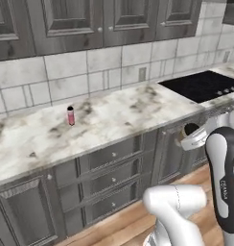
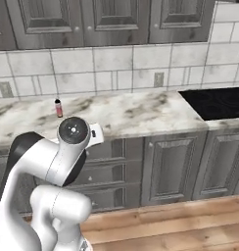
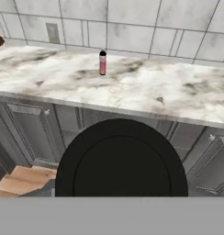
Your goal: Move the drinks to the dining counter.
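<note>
One drink, the pink bottle (image 3: pixel 102 63), stands upright with its dark cap on, well ahead of the hand (image 1: pixel 188 136) and a little to its left. It rests on the marble wall counter (image 3: pixel 146 92), toward the back near the tiled wall (image 3: pixel 132 27), with bare stone all around it. Further left of the bottle, an outlet (image 3: pixel 53 33) sits in the tiles. Something brown shows at the far left edge of the hand view, too cut off to name.

Straight before the hand is the other drink, the coffee cup (image 3: pixel 120 160), seen from above as a broad round black lid. It hangs in the air short of the counter's front edge, level with the grey cupboard doors (image 3: pixel 33 133). The lid hides the fingers, but nothing else bears the cup, so the hand is pinching it.

Below and left of the hand lies a wooden floor (image 3: pixel 22 179). From the left base view, a stack of drawers (image 1: pixel 111 175) is to the hand's left under the counter. A black cooktop (image 1: pixel 205 84) is set into the counter above the hand and to its right.
</note>
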Controlling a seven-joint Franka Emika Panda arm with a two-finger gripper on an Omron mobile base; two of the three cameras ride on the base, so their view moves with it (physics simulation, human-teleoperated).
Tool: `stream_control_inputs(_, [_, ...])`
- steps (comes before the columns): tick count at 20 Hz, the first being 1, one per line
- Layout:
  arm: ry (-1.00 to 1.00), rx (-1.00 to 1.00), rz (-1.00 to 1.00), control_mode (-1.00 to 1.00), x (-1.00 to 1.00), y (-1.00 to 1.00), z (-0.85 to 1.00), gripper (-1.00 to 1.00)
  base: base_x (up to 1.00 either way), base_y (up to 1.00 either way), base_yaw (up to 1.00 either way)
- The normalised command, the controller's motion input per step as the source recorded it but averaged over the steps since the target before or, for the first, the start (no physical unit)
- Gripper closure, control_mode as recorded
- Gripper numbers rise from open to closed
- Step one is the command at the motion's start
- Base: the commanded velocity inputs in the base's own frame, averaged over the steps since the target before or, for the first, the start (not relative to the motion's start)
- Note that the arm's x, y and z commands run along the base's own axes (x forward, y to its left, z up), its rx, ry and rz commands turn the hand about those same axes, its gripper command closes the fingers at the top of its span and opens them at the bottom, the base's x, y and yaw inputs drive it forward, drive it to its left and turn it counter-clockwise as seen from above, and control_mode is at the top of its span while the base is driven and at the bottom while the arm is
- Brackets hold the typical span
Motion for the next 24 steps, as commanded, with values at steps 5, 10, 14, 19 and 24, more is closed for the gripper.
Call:
stream_control_inputs(5, [0.0, 0.0, 0.0, 1.0, 0.0, 0.0, 0.0, 1.0, 0.0, -0.28, -0.52])
stream_control_inputs(10, [0.0, 0.0, 0.0, 1.0, 0.0, 0.0, 0.0, 1.0, 0.0, -0.18, -0.43])
stream_control_inputs(14, [0.0, 0.0, 0.0, 1.0, 0.0, 0.0, 0.0, 1.0, 0.0, -0.18, -0.35])
stream_control_inputs(19, [0.0, 0.0, 0.0, 1.0, 0.0, 0.0, 0.0, 1.0, 0.0, -0.35, -0.39])
stream_control_inputs(24, [0.0, 0.0, 0.0, 1.0, 0.0, 0.0, 0.0, 1.0, 0.0, -0.36, -0.47])
